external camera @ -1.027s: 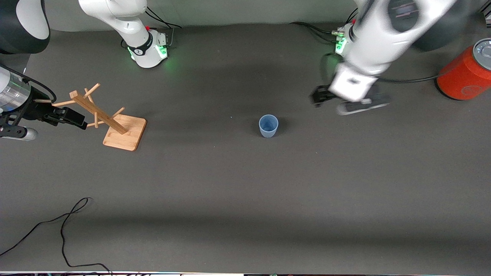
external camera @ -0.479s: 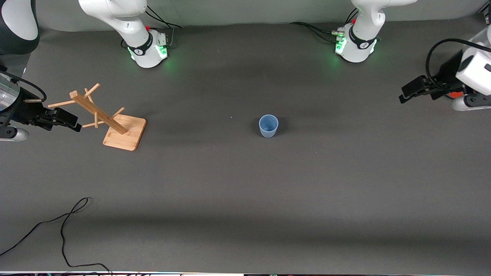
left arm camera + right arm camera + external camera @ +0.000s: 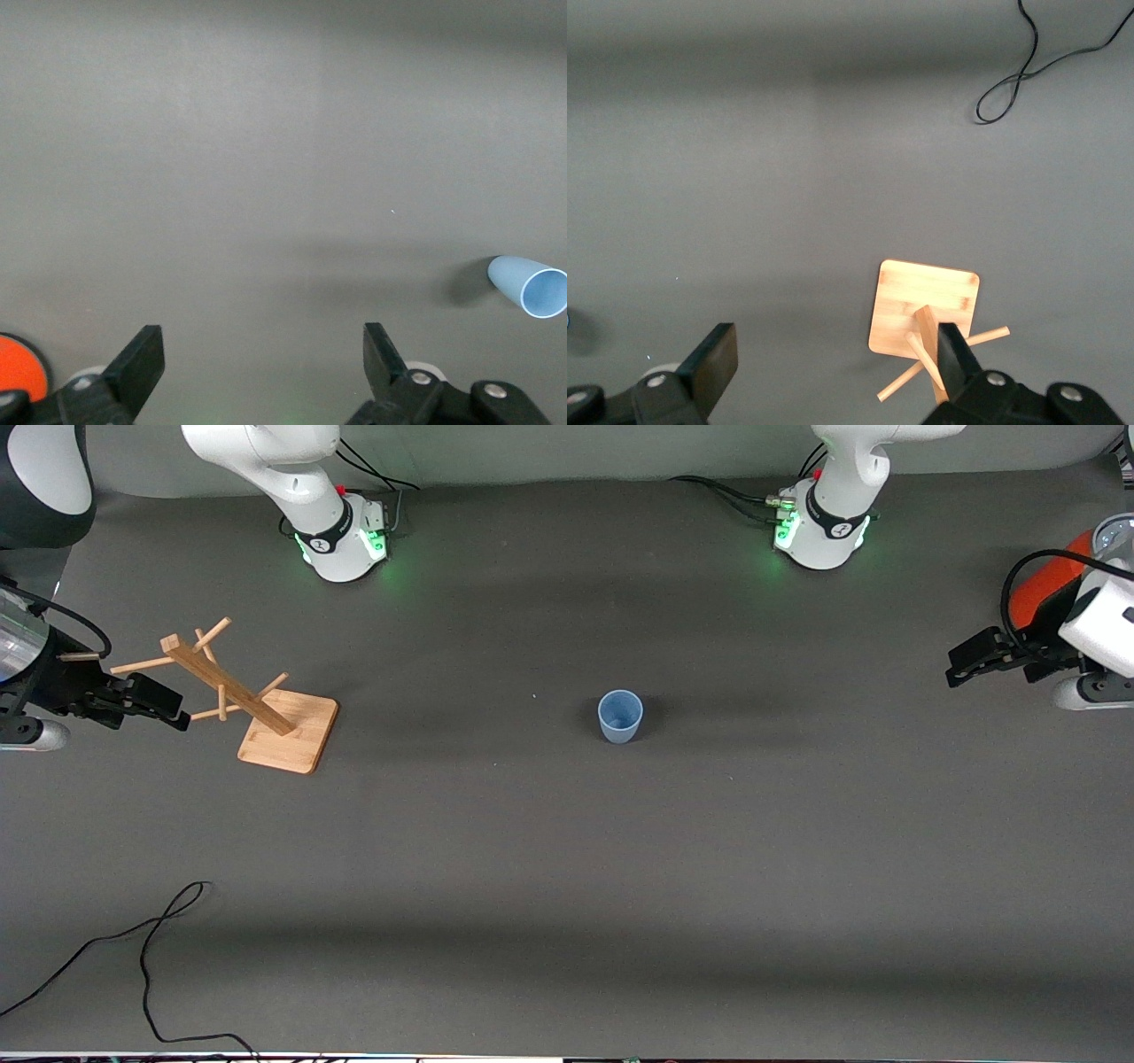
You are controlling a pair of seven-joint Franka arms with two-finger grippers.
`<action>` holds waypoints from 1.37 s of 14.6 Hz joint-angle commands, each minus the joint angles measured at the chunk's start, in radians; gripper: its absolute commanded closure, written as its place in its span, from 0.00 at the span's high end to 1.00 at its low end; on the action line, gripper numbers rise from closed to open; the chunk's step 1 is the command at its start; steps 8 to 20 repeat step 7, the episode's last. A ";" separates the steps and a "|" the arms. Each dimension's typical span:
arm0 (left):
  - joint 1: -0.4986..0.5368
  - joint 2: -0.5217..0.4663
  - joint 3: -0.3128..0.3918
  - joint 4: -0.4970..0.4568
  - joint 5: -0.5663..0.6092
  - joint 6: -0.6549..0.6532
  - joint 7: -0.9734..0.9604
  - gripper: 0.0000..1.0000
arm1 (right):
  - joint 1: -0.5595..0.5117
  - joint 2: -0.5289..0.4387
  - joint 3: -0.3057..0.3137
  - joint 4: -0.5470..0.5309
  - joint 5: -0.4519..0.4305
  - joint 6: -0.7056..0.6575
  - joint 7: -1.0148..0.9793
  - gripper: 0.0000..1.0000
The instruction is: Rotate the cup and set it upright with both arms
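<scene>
The cup (image 3: 620, 716) is standing upright, mouth up, just right of centre in the front view, alone on the dark table (image 3: 567, 850); in the left wrist view it is showing at the right edge (image 3: 530, 285). The left gripper (image 3: 966, 664) is hanging at the right edge of the front view, over the table beside the orange can (image 3: 1045, 584), jaws spread wide and holding nothing (image 3: 257, 363). The right gripper (image 3: 164, 707) is hovering at the left edge, tips just beside the wooden rack (image 3: 266, 708), jaws likewise wide apart and empty (image 3: 837, 359). Both grippers are sitting well apart from the cup. A black cable (image 3: 151, 948) is curling along the lower left of the front view.
</scene>
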 commanded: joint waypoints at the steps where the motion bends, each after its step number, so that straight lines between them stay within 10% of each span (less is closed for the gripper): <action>1: -0.020 0.000 0.014 0.014 0.044 -0.006 0.058 1.00 | 0.003 0.017 -0.006 0.035 0.013 -0.006 -0.044 1.00; 20: -0.018 0.007 0.014 0.014 0.044 -0.013 0.058 1.00 | 0.006 0.017 -0.004 0.035 0.011 -0.020 -0.053 1.00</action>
